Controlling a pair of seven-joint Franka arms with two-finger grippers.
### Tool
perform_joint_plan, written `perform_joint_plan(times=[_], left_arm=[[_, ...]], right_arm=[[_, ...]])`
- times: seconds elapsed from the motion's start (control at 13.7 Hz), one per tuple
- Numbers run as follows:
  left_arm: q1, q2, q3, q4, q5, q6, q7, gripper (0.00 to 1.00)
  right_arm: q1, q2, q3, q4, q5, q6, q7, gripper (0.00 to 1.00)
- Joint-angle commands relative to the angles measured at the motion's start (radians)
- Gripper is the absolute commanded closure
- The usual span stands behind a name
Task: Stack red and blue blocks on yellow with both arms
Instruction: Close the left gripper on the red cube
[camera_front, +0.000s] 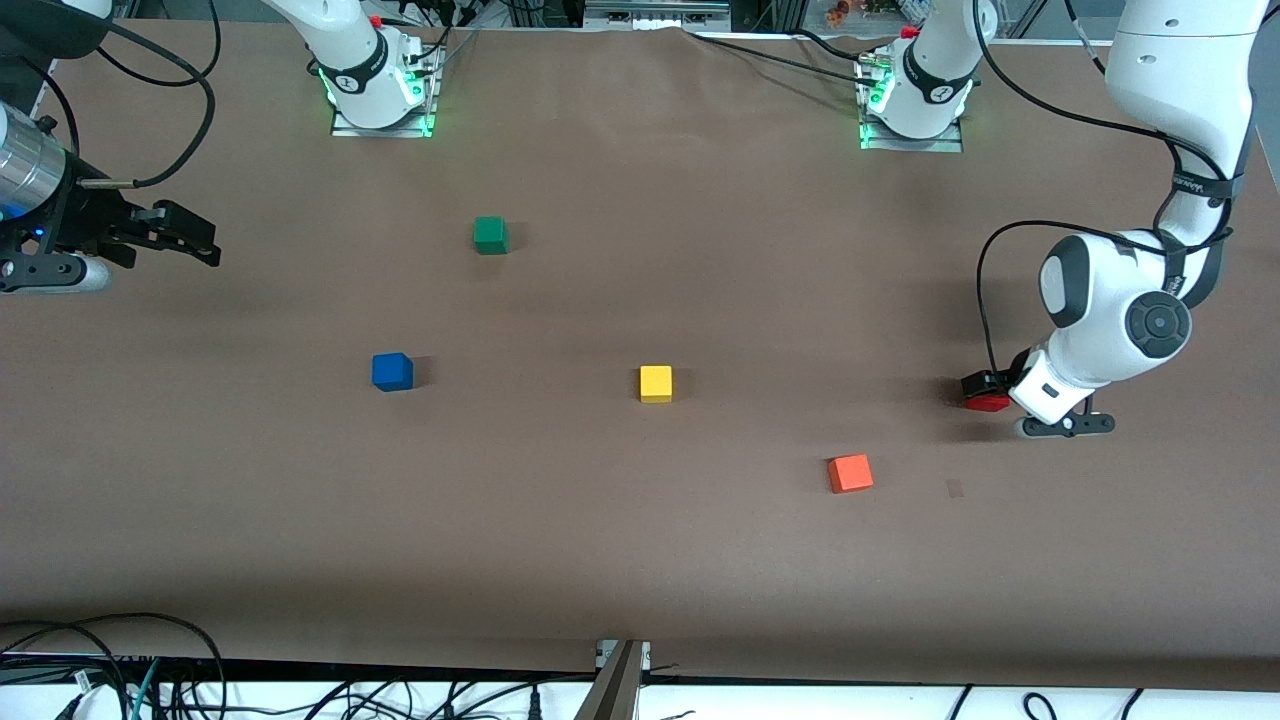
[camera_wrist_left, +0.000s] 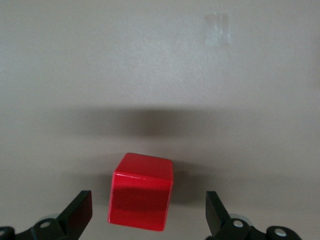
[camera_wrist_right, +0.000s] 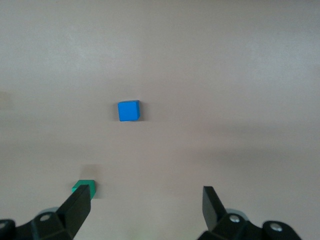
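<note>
I see the left claw (camera_wrist_left: 148, 215) low at the left arm's end of the brown desk (camera_front: 640, 560), wide open around the small matte red cube (camera_wrist_left: 142, 198), not touching it. The right claw (camera_wrist_right: 145, 210) hangs wide open and empty over the right arm's end. The blue cube (camera_front: 392, 371) lies beside the yellow cube (camera_front: 656, 383), well apart.

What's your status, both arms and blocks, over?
Left gripper open, low around red block. Right gripper open, waiting high. Blue block and yellow block untouched on the table, nothing between them.
</note>
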Motion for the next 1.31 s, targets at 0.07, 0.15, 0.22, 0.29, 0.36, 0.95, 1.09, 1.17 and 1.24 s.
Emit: perform_joint_plan(times=[0.07,0.15,0.22,0.29,0.36,0.95,1.09,1.17,1.24], left_arm=[[0.004,-0.023,0.002,-0.034,0.009,0.029,0.096,0.00],[0.005,-0.015,0.004,-0.036,0.009,0.038,0.119,0.00],[0.007,-0.012,0.002,-0.036,0.009,0.044,0.130,0.00],[0.008,-0.008,0.002,-0.036,0.009,0.046,0.131,0.00],[0.009,-0.006,0.002,-0.036,0.009,0.047,0.131,0.00],[0.013,0.016,0.002,-0.033,0.006,0.075,0.133,0.76],[0.012,0.005,0.002,-0.023,0.006,0.064,0.131,0.98],[0.010,-0.007,0.002,-0.019,0.006,0.061,0.128,1.00],[-0.001,-0.024,0.002,-0.002,0.006,0.040,0.124,1.00]], right_arm=[[-0.001,0.017,-0.001,0.029,-0.016,-0.022,-0.010,0.00],[-0.001,0.017,-0.001,0.029,-0.016,-0.022,-0.009,0.00],[-0.001,0.019,-0.001,0.029,-0.014,-0.024,-0.007,0.00],[-0.001,0.019,-0.001,0.029,-0.014,-0.024,-0.009,0.00],[-0.001,0.019,-0.001,0.029,-0.016,-0.024,-0.009,0.00],[-0.005,0.019,-0.004,0.030,-0.011,-0.019,-0.021,0.00],[-0.008,0.019,-0.004,0.030,-0.011,-0.016,-0.023,0.00],[-0.008,0.023,-0.004,0.030,-0.016,-0.016,-0.021,0.00],[-0.007,0.034,-0.004,0.030,-0.018,-0.015,-0.016,0.00]])
